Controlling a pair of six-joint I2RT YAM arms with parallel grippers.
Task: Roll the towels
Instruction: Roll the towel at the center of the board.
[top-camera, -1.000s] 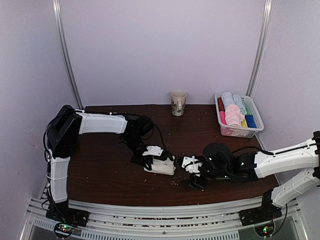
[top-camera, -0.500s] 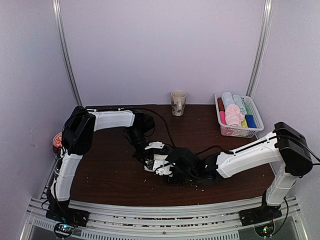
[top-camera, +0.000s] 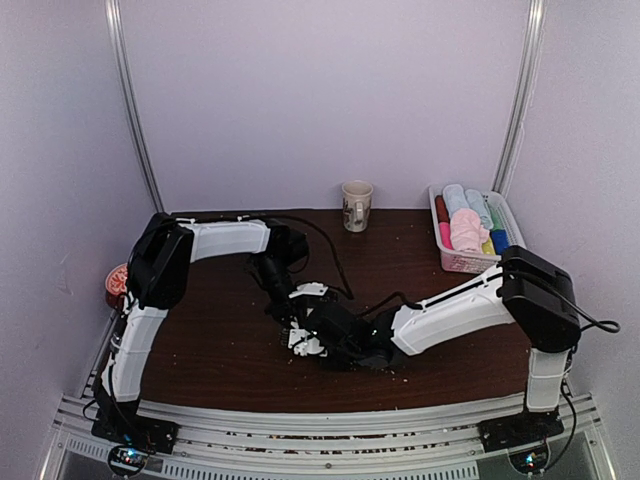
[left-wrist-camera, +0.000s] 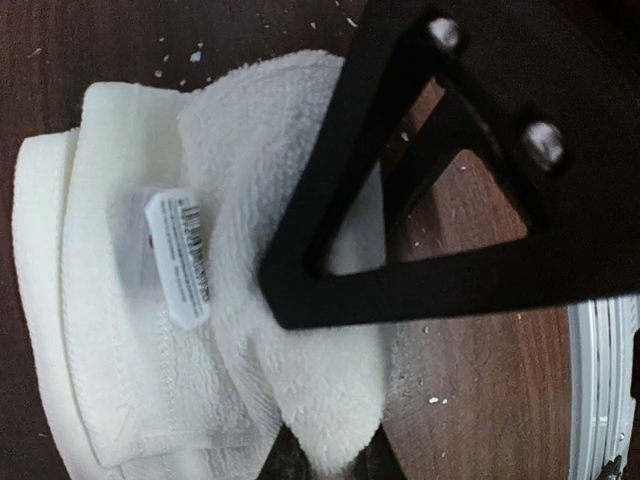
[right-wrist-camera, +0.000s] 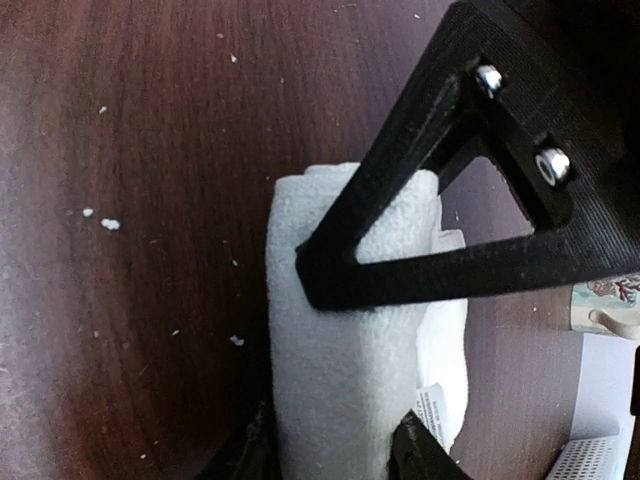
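A cream-white towel (left-wrist-camera: 130, 300) with a small label (left-wrist-camera: 180, 258) lies folded and partly rolled on the brown table (top-camera: 220, 340), near the middle. In the left wrist view, my left gripper (left-wrist-camera: 330, 468) is shut on a pinched fold of this towel. My right gripper (right-wrist-camera: 338, 455) reaches in from the right, its jaws pressed against both sides of the towel's rolled part (right-wrist-camera: 345, 380). In the top view both grippers crowd over the towel (top-camera: 299, 340) and hide most of it. A pale pink towel (top-camera: 464, 231) lies in the basket.
A white basket (top-camera: 482, 264) with several rolled coloured towels stands at the back right. A mug (top-camera: 356, 205) stands at the back centre. A red object (top-camera: 115, 285) lies off the table's left edge. Crumbs dot the table.
My right arm has swung left across the table to the towel, and its jaws have narrowed onto the roll. The left gripper has kept its hold and shifted only slightly.
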